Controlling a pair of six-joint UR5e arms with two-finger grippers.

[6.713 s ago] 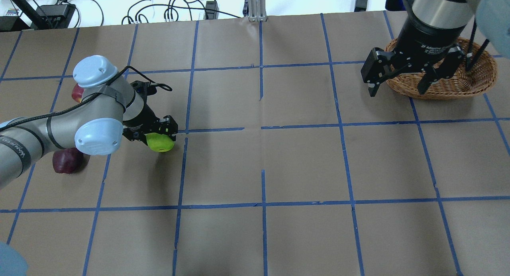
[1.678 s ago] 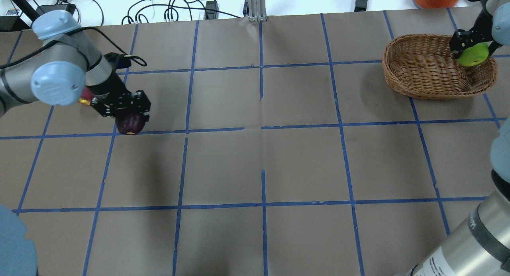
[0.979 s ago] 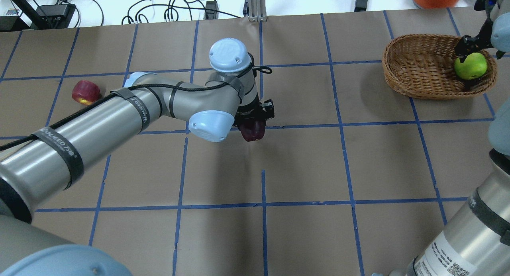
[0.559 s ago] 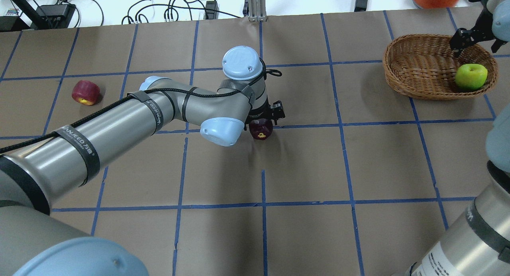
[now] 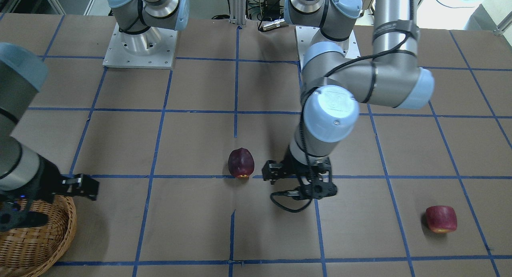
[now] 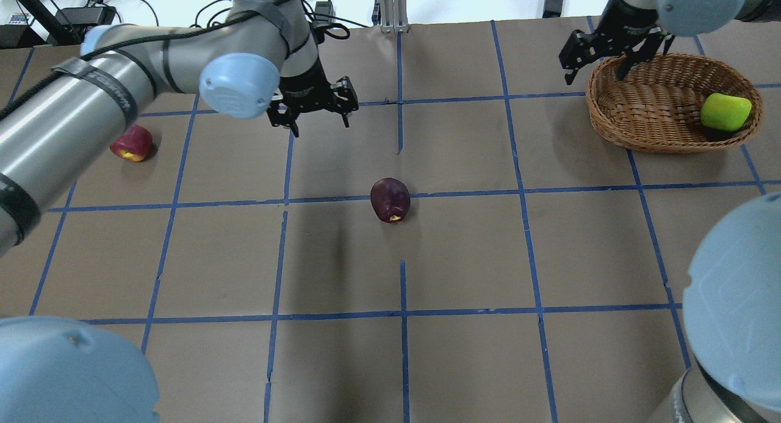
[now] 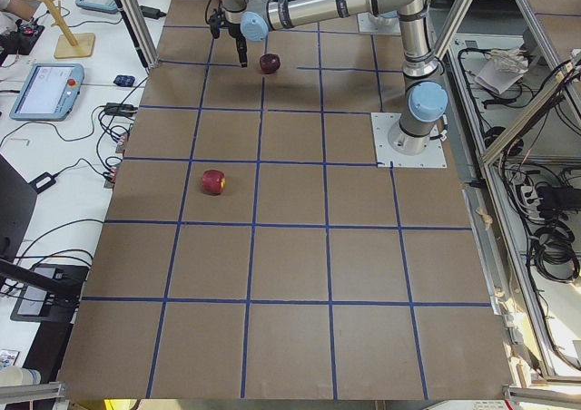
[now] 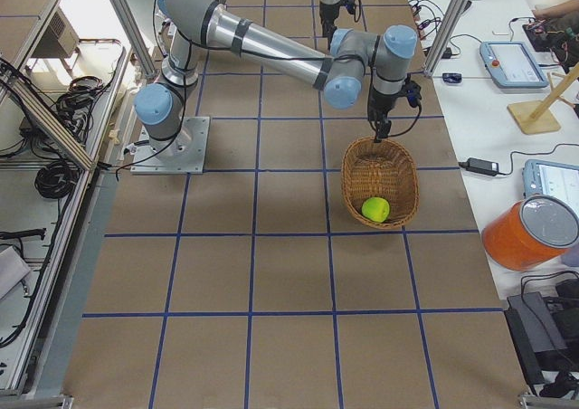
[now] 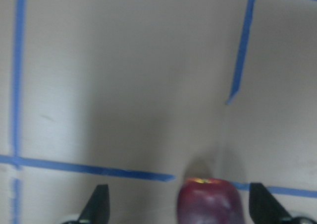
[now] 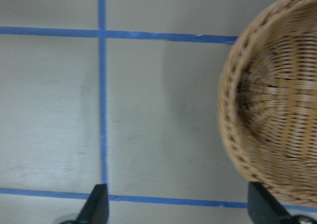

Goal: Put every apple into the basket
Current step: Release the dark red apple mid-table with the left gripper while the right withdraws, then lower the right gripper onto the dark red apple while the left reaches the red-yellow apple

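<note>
Maroon apple (image 6: 389, 200) lies well apart from the wicker basket (image 6: 616, 136), which holds the green apple (image 6: 725, 112); the red apple (image 6: 131, 143) lies farther still. Both the right gripper (image 6: 595, 69), by the basket's rim, and the left gripper (image 6: 320, 121) gape empty. The left one should probably straddle the maroon apple's widest part before closing.

Bright, even light falls from above. Soft grey shadows lie on the brown table (image 6: 464, 258) — the widest smudge sits at 8 o'clock from the dark apple (image 6: 390, 199) in the overhead view. At 12 o'clock that view glares white. Both wrist views are blurry and pale. The near blue arm joints (image 6: 735, 289) look fuzzy — too close.
</note>
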